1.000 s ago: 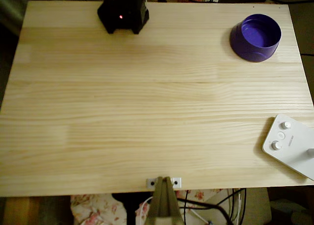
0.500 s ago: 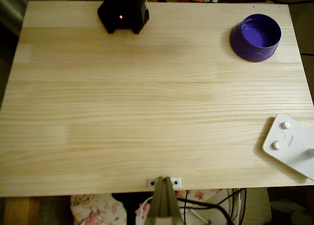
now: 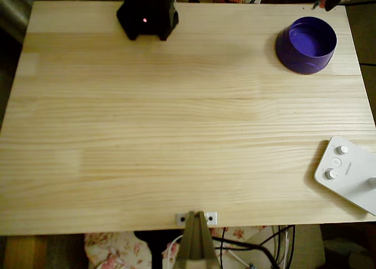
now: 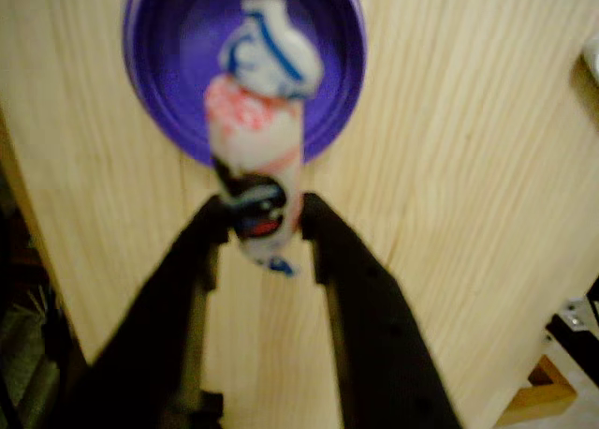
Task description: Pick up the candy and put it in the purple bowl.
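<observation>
in the wrist view my gripper (image 4: 262, 228) sits in the lower middle of the frame, its two dark fingers (image 4: 201, 260) clamped on the candy (image 4: 257, 153). the candy stands up between them, pinkish-white with red and dark markings, its twisted top end with a blue stripe reaching toward the upper middle of the frame. it is blurred, so i cannot read the finer marks. behind the candy, at the top of the frame, lies the purple bowl (image 4: 159, 82), and the candy's upper part overlaps its inside in this view.

in the overhead view the purple bowl (image 3: 306, 44) sits at the upper right of the wooden table (image 3: 176, 134). a white device with round knobs (image 3: 346, 174) lies at the lower right edge. a black base with a red light (image 3: 147, 13) stands at the top edge, left of middle.
</observation>
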{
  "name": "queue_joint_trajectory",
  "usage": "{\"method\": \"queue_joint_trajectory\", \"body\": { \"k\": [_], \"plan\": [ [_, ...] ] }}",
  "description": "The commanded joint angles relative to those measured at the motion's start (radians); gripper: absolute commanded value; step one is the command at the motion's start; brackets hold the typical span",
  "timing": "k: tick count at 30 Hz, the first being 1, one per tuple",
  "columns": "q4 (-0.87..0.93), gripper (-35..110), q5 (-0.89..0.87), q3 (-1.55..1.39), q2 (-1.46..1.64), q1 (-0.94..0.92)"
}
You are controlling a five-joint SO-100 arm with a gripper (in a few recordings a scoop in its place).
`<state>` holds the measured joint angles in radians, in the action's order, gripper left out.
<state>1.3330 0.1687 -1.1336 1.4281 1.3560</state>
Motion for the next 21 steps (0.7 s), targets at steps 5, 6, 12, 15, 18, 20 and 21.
{"method": "queue_joint_trajectory", "body": {
  "k": [5,6,12,15,18,20,21],
  "plan": [
    [-0.052,5,0.009,0.112,-0.025,0.008],
    [-0.057,5,0.012,0.114,-0.035,0.008],
    [-0.080,5,0.014,0.129,-0.071,0.021],
    [-0.084,5,0.023,0.130,-0.092,0.021],
    [-0.091,5,0.028,0.133,-0.101,0.011],
    [-0.091,5,0.028,0.141,-0.101,0.009],
    [-0.091,5,0.028,0.143,-0.101,0.009]
  ]
}}
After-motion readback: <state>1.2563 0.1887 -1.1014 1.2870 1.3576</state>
